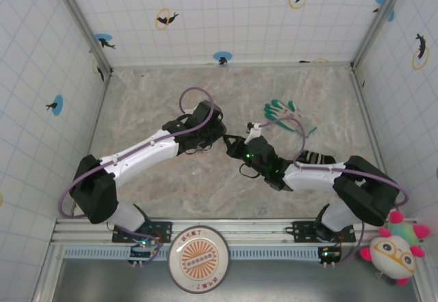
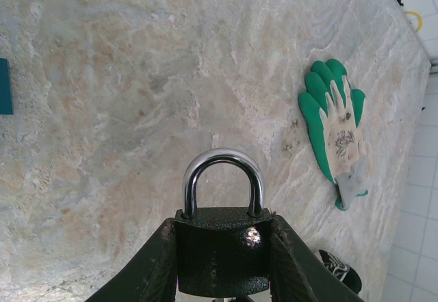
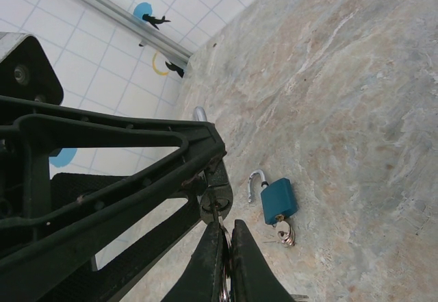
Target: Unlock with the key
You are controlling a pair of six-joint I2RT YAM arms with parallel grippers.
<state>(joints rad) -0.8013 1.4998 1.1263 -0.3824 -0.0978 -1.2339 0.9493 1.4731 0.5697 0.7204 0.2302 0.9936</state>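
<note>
My left claw [image 2: 222, 230] is squeezing a black lock [image 2: 220, 264] by its two sides. The lock sits tight between the two fingers. Its shiny metal loop [image 2: 223, 179] points away from the claw, and both ends of the loop go down into the lock.

My right claw [image 3: 229, 228] is pinched closed on the key [image 3: 216, 214]. The key is thin and silver. It sticks out from the fingertips, and its tip meets the bottom of the black lock, right where the two claws come together over the middle of the table [image 2: 102, 76]. I cannot tell how far in the key goes.

A blue lock [image 3: 278, 201] lies flat on the table near the right claw. Its loop is swung open, and some small keys [image 3: 284, 232] lie touching its bottom end.

A green and white glove [image 2: 335, 134] lies flat on the table, well apart from the black lock.
</note>
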